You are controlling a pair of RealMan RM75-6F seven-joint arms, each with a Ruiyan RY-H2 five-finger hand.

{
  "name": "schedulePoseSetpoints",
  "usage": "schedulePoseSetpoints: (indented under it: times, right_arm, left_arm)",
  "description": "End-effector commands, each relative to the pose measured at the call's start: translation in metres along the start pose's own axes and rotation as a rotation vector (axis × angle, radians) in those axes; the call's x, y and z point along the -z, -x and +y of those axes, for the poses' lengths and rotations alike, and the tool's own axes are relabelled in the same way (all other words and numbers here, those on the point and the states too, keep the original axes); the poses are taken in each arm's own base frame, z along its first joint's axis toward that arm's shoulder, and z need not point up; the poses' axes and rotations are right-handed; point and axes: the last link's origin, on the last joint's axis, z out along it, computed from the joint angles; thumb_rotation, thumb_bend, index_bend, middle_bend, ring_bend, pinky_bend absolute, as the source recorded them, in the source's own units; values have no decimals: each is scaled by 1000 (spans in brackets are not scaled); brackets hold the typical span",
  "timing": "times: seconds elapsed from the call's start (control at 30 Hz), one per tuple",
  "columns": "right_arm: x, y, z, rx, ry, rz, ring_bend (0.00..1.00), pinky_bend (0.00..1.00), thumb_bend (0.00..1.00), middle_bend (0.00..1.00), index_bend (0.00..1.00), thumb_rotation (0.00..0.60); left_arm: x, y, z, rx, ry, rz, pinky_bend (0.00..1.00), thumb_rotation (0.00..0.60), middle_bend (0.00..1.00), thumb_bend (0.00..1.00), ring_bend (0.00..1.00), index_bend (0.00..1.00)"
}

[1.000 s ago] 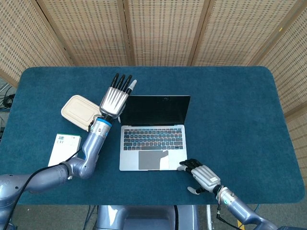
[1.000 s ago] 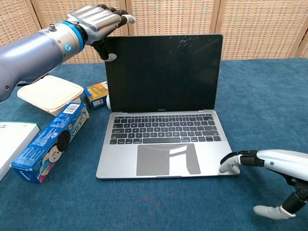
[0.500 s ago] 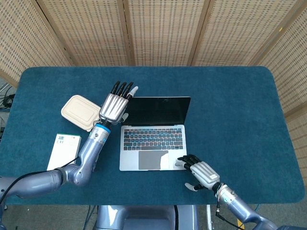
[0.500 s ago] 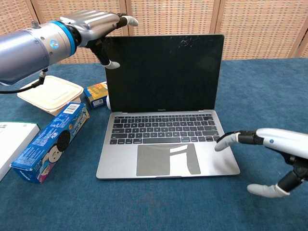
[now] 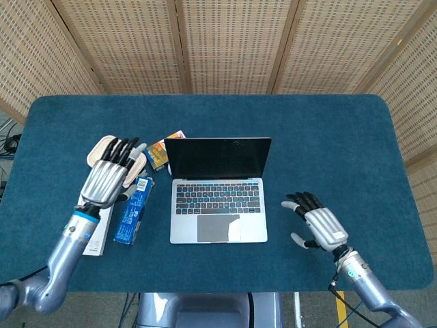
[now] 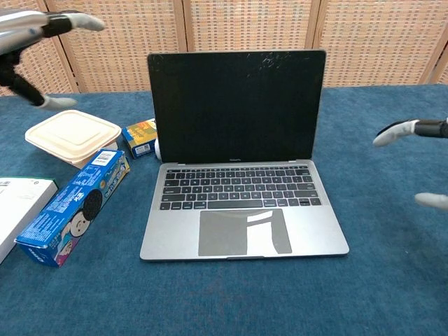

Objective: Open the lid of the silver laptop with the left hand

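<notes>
The silver laptop [image 5: 218,203] [image 6: 241,210] stands in the middle of the blue table with its lid [image 5: 218,157] [image 6: 236,105] raised upright and the dark screen showing. My left hand [image 5: 107,179] hovers well to the laptop's left, above the boxes, fingers spread and holding nothing; only its fingertips [image 6: 70,22] enter the chest view at the top left. My right hand [image 5: 318,224] floats to the right of the laptop's base, fingers apart and empty, with fingertips [image 6: 392,132] at the right edge of the chest view.
Left of the laptop lie a blue cookie box [image 5: 132,209] [image 6: 73,204], a beige lidded container [image 6: 72,136], a small yellow and blue box [image 5: 162,152] [image 6: 142,136] and a white box [image 6: 15,201]. Wicker screens [image 5: 225,44] close off the back.
My left hand has left the lid's top corner and pulled back left over the boxes. My right hand has lifted off the laptop's front right corner and moved right. The lid stays upright.
</notes>
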Motion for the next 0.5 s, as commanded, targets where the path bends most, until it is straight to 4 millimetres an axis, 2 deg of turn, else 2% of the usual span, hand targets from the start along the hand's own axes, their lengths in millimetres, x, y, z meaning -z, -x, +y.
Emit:
schedulePoseSetpoints:
  times: [0.03, 0.33, 0.5]
  right_arm:
    - [10, -15, 20, 33, 79, 73, 0, 0, 363, 117, 167, 600]
    - [40, -33, 51, 132, 233, 212, 0, 0, 364, 117, 167, 600]
    - [56, -33, 62, 164, 306, 251, 0, 0, 365, 111, 167, 600]
  left_arm:
    - [52, 2, -28, 20, -44, 6, 0, 600, 0, 299, 0, 0]
    - [123, 14, -68, 3, -176, 5, 0, 600, 0, 301, 0, 0]
    - [150, 20, -76, -10, -238, 10, 0, 600, 0, 304, 0, 0]
